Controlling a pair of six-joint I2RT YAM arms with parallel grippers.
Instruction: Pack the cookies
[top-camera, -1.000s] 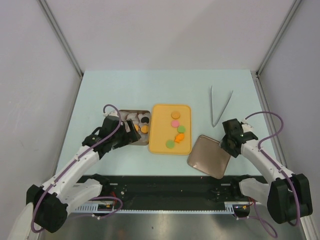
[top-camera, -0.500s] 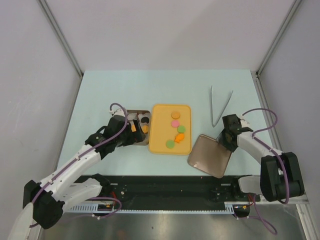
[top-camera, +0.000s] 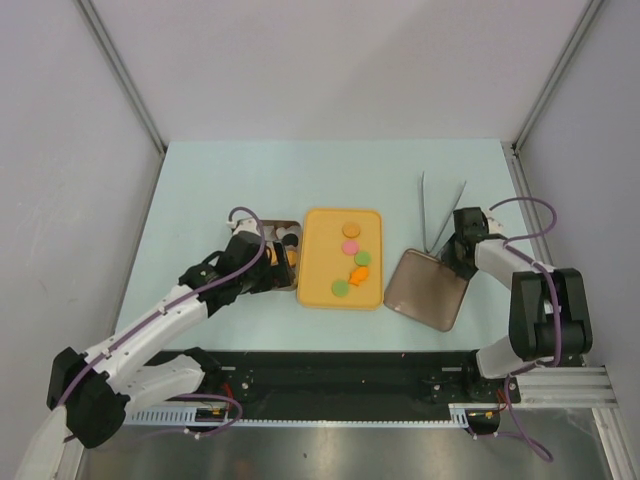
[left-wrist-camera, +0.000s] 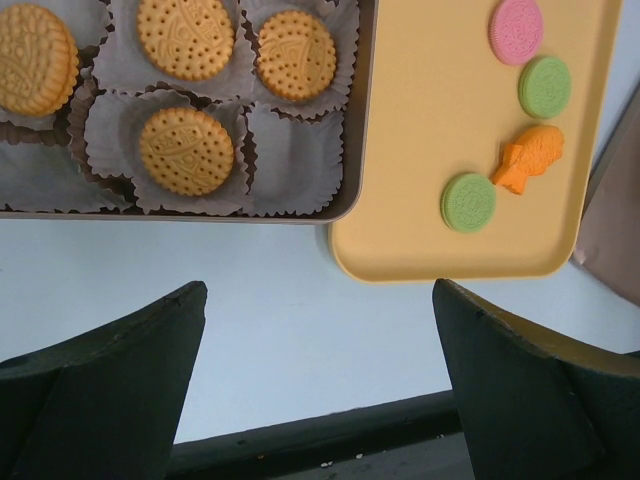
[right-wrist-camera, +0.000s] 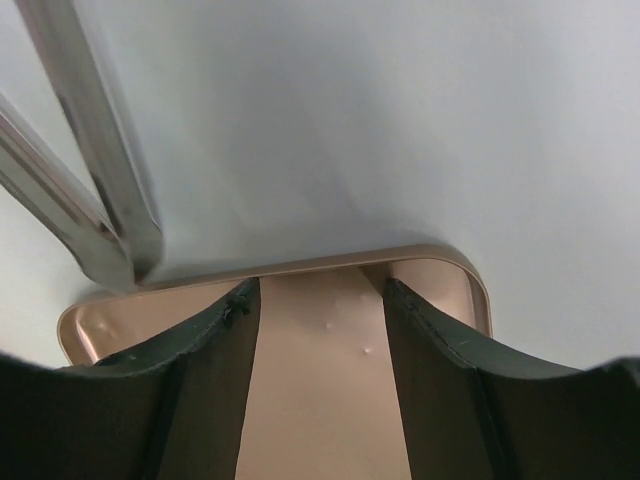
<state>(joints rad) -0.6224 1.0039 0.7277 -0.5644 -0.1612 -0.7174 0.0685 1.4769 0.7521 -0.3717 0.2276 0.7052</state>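
Observation:
The cookies lie in two places. On the yellow tray (top-camera: 318, 262) are an orange cookie (top-camera: 351, 229), a pink one (top-camera: 350, 246), two green ones (top-camera: 363, 258) and an orange fish-shaped piece (top-camera: 358, 275). Several tan cookies (left-wrist-camera: 186, 150) sit in white paper cups in the metal tin (top-camera: 284, 223). My left gripper (top-camera: 276, 264) hangs over the tin's near side, open and empty (left-wrist-camera: 318, 290). My right gripper (top-camera: 453, 264) is open, with both fingers (right-wrist-camera: 205, 350) set inside the far corner of the bronze lid (right-wrist-camera: 320, 380).
The bronze lid (top-camera: 425, 290) lies to the right of the tray. Metal tongs (top-camera: 441, 205) lie beyond it, their ends close to my right fingers (right-wrist-camera: 95, 170). The black rail at the table's near edge shows below my left fingers.
My right gripper moved away from me toward the tongs, and the lid shifted and turned with it. My left gripper moved right along the tin's near side.

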